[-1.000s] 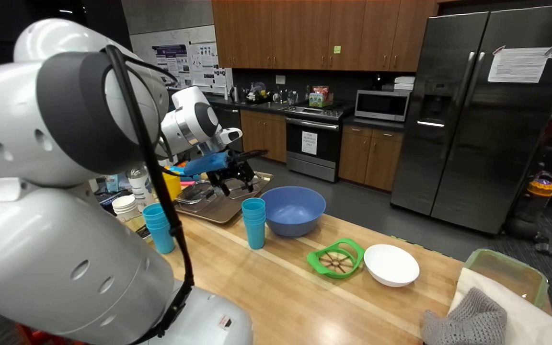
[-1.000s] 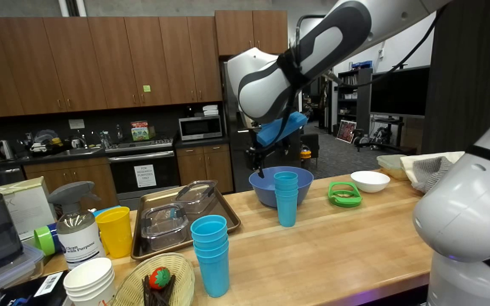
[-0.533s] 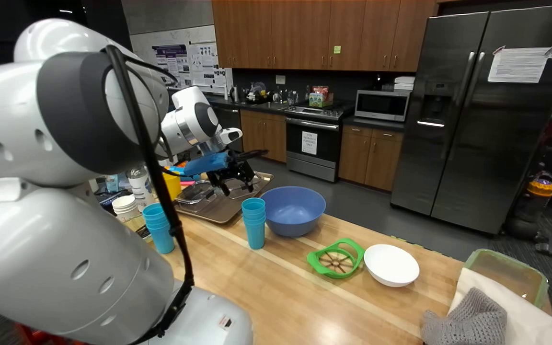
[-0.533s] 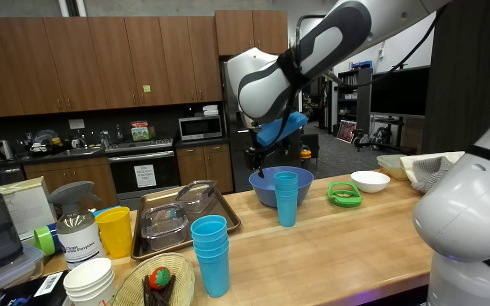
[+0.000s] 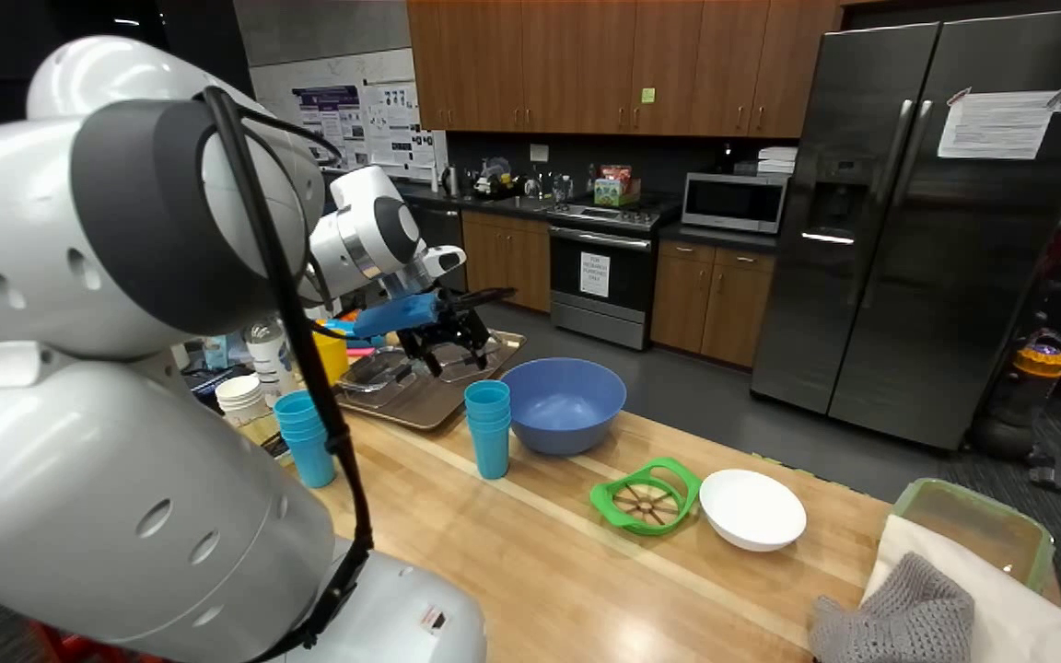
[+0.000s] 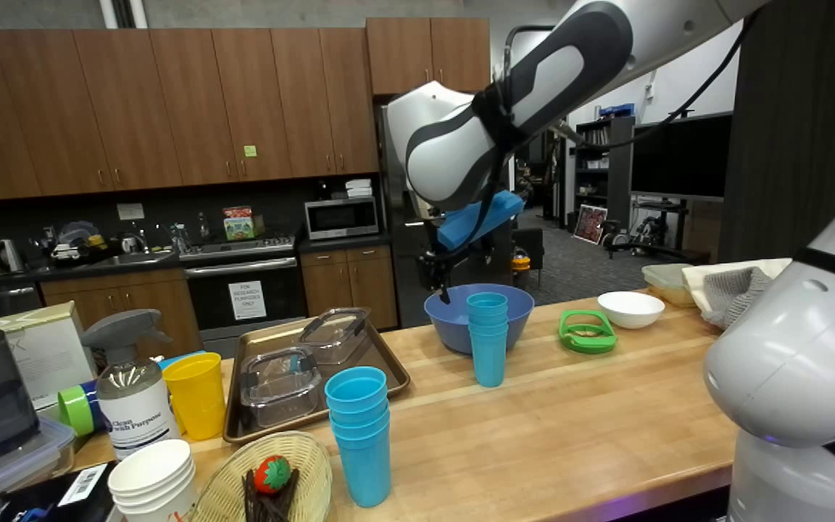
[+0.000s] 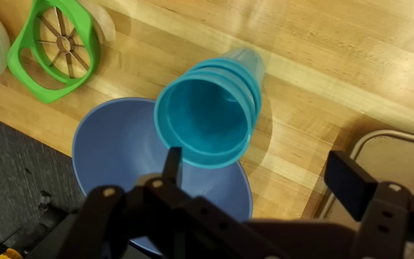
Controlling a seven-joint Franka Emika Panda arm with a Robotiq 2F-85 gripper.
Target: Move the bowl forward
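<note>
The large blue bowl stands upright on the wooden table near its edge, in both exterior views (image 5: 565, 416) (image 6: 452, 326). In the wrist view the bowl (image 7: 117, 144) is partly hidden by the gripper and a stack of light blue cups (image 7: 207, 118). My gripper (image 7: 261, 172) is open with nothing between its fingers. In the wrist view one finger (image 7: 173, 163) lies over the bowl, the other over the tray's edge. In both exterior views the gripper (image 5: 459, 363) (image 6: 465, 274) is above table level, apart from the bowl's rim as far as I can tell.
The cup stack (image 5: 490, 433) stands close beside the bowl. A brown tray (image 6: 381, 370) with clear containers lies on its other side. A green apple slicer (image 5: 648, 497) and a white bowl (image 5: 752, 509) are further along. Another cup stack (image 6: 361, 442) and a basket (image 6: 316, 471) stand nearer.
</note>
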